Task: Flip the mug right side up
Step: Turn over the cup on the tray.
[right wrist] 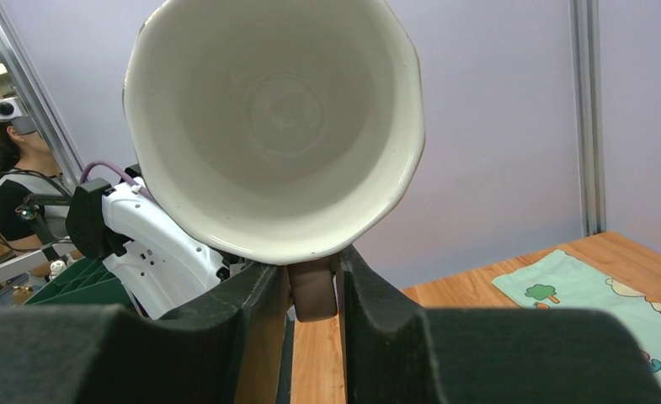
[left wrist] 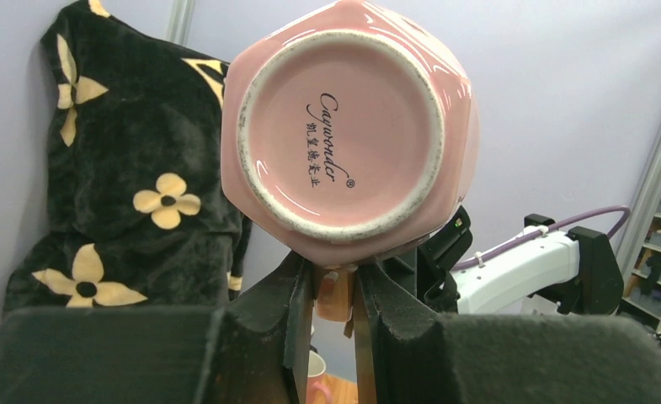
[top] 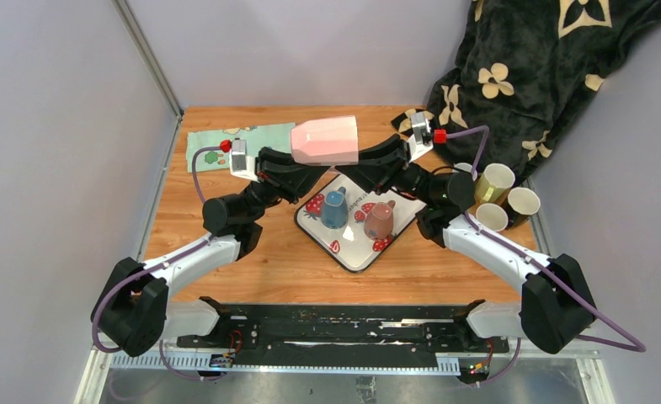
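Two grippers: both on one mug, met in mid-air over the table (top: 226, 261).
Mug (top: 325, 140): pink outside, white inside, faceted; lifted clear of the table, lying on its side above the far corner of the tray.
Mug base (left wrist: 337, 126): faces the left wrist camera, unglazed ring, printed maker's mark.
Mug mouth (right wrist: 276, 118): faces the right wrist camera, hollow inside.
Handle (right wrist: 313, 290): on the underside of the mug, between the fingers of both grippers.
Left gripper (left wrist: 333, 295): clenched on the handle from the base end.
Right gripper (right wrist: 314, 290): fingers on both sides of the handle from the mouth end, closing on it.
Tray (top: 352, 252): white, strawberry print, at the middle of the table, turned cornerwise.
Blue cup (top: 334, 208): on the tray, left.
Brown cup (top: 380, 220): on the tray, right, just beside the blue one.
Cups: four, grouped at the right edge of the table.
Cloth (top: 226, 139): pale green, printed, flat at the far left of the table.
Blanket (top: 546, 59): black with cream flowers, heaped at the far right corner.
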